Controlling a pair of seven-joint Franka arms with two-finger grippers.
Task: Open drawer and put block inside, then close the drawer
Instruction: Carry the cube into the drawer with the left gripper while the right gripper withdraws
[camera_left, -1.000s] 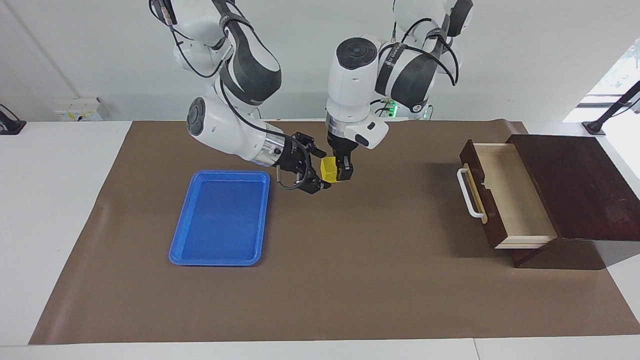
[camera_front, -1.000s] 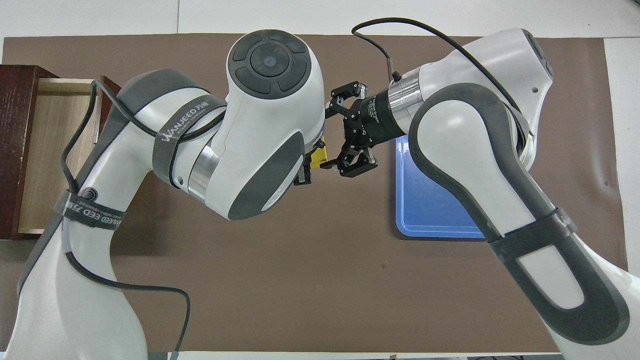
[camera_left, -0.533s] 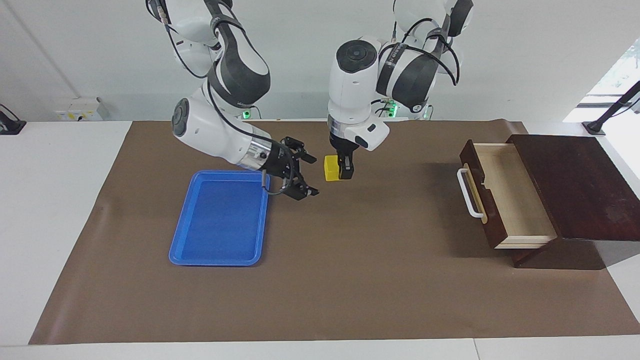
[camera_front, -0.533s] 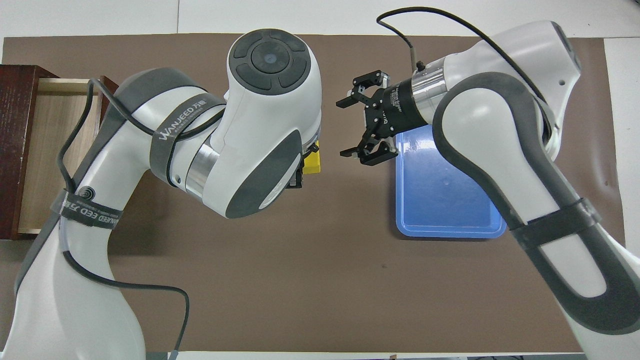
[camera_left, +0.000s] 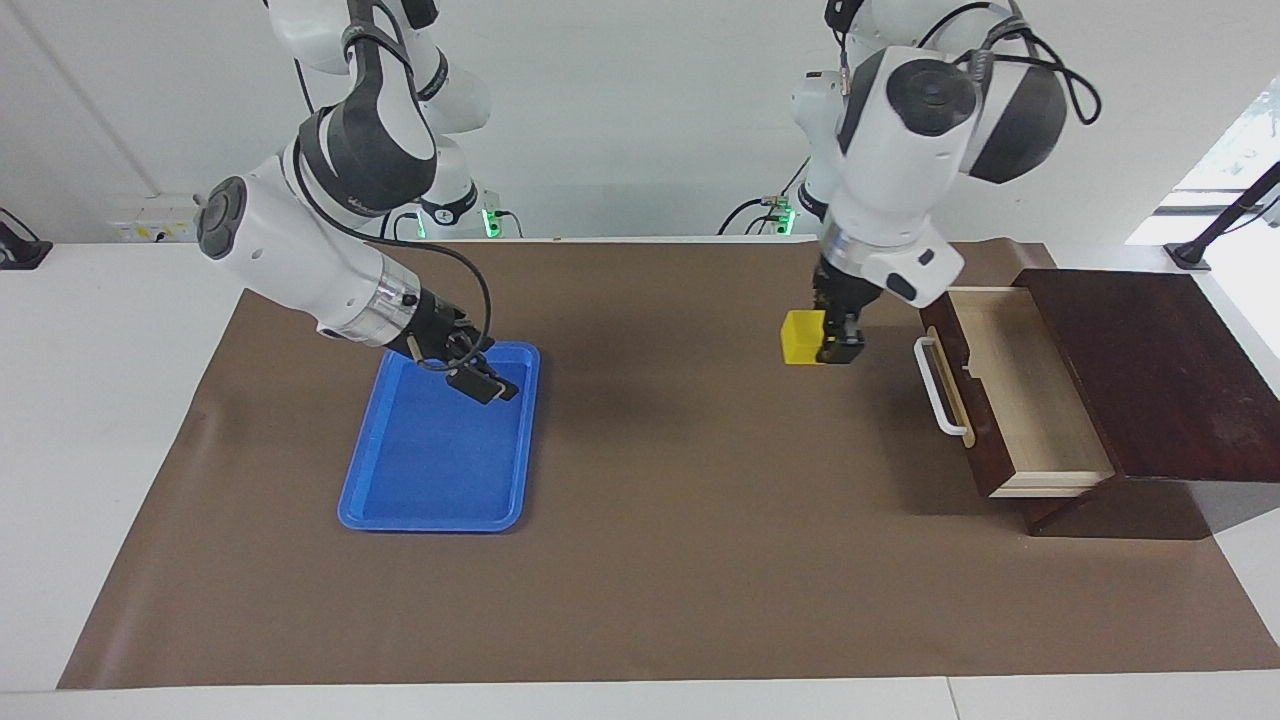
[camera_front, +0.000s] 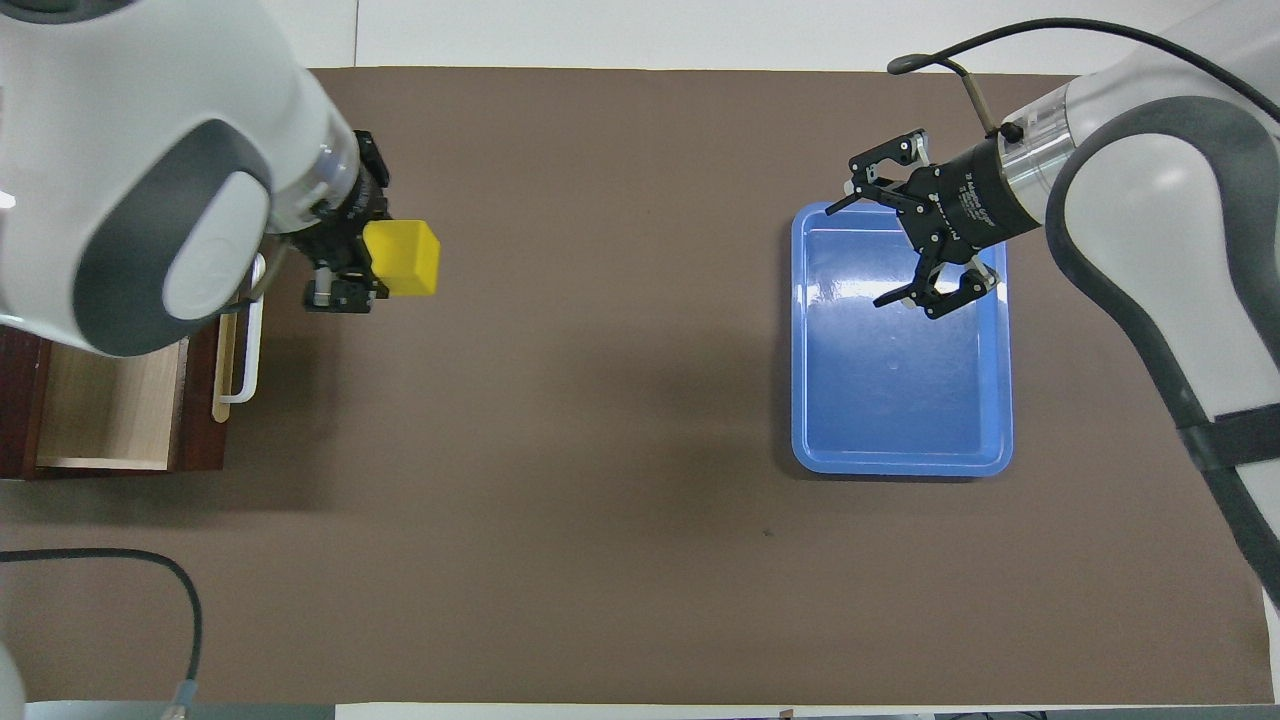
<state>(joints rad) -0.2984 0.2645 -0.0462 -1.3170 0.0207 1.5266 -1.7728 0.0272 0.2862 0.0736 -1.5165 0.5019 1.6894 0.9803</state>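
Behind left claw (camera_left: 838, 338), block (camera_left: 801, 337) half-hidden

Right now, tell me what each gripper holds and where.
Left gripper grips the yellow block by one side, up in the air; right gripper holds nothing.

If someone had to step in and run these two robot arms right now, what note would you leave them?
Left hand: shut on the yellow block, up in the air over the brown mat, beside the drawer front.
Right hand: open, empty, over the blue tray, moving away.
Drawer: pulled open, nothing in it.
Done: drawer opened, block picked up.
Left: carry the block over the drawer, drop it in, push the drawer shut.
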